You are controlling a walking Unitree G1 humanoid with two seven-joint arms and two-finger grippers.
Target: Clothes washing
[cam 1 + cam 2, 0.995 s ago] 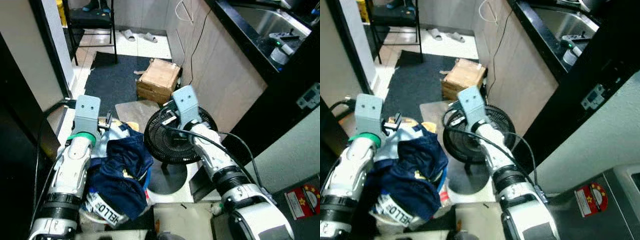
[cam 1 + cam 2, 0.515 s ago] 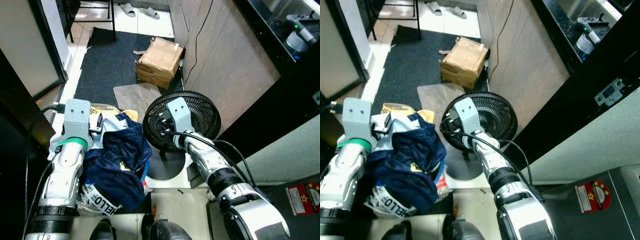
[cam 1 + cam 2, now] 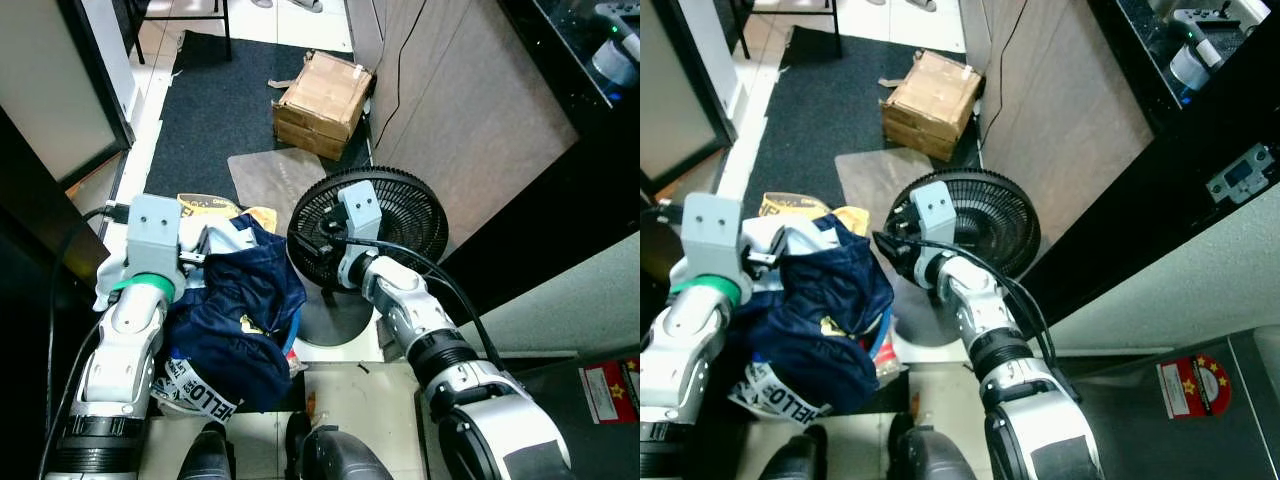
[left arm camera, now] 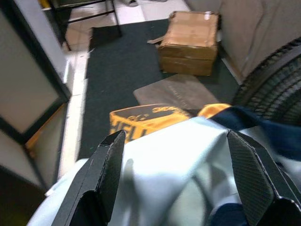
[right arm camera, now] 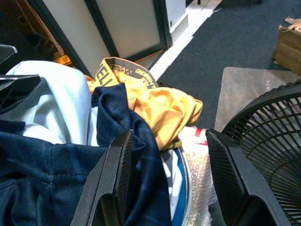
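A lived-in home, by its kitchen: a black countertop (image 3: pixel 560 60) over wood-look cabinet fronts, a dark floor mat (image 3: pixel 215 110), a cardboard box (image 3: pixel 322 90), a floor fan (image 3: pixel 400 215) and heaped clothes (image 3: pixel 235 310) on the floor

Heaped clothes (image 3: pixel 235 310), navy on top, pale blue, yellow beneath

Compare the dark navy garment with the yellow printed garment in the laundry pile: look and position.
The dark navy garment is dark fabric with a small yellow emblem, while the yellow printed garment is bright with black lettering. The navy one lies on top and covers most of the laundry pile; the yellow one is mostly buried, showing at the far edge. The navy one hangs toward the robot; the yellow one lies nearer the black floor fan. Both are crumpled.
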